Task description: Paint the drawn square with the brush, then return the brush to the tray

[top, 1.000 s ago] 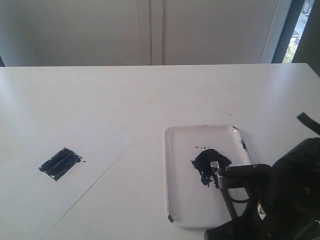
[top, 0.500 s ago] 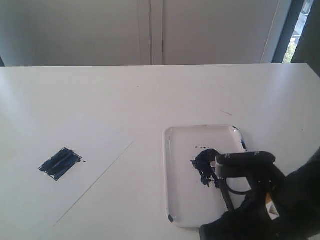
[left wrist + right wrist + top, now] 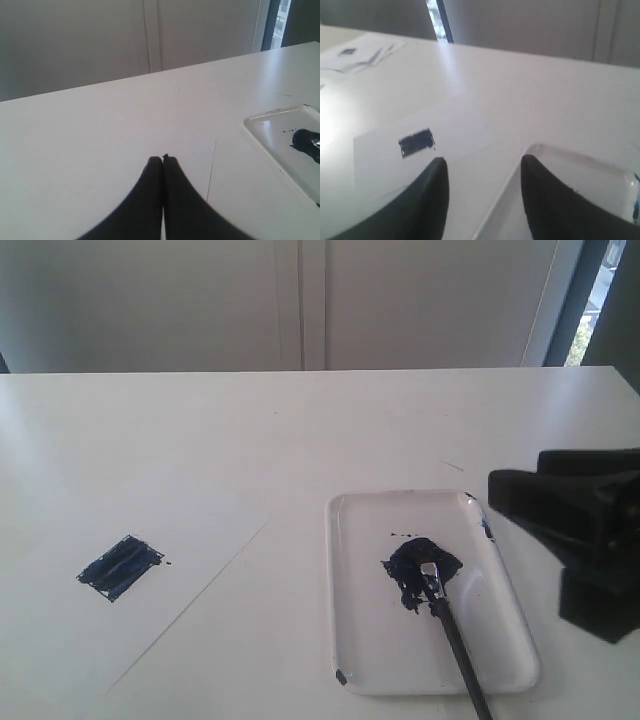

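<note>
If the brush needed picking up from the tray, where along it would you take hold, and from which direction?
I would grip the brush on its black handle, near where it crosses the rim of the tray, coming straight down with the jaws across it. It lies flat and slanted, bristles in the paint blot, so the handle end is clean and probably slightly raised.

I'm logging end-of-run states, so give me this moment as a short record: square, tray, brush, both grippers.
square: small slanted black-outlined drawn square on the large white paper sheet, filled with streaky dark blue
tray: shallow glossy white rectangular tray, right of the sheet
brush: slim black-handled paintbrush with silver ferrule lying in the tray, bristles on the dark blue paint blot, handle end past the near rim
left gripper: shut, empty
right gripper: open, holding nothing, apart from the brush
</note>
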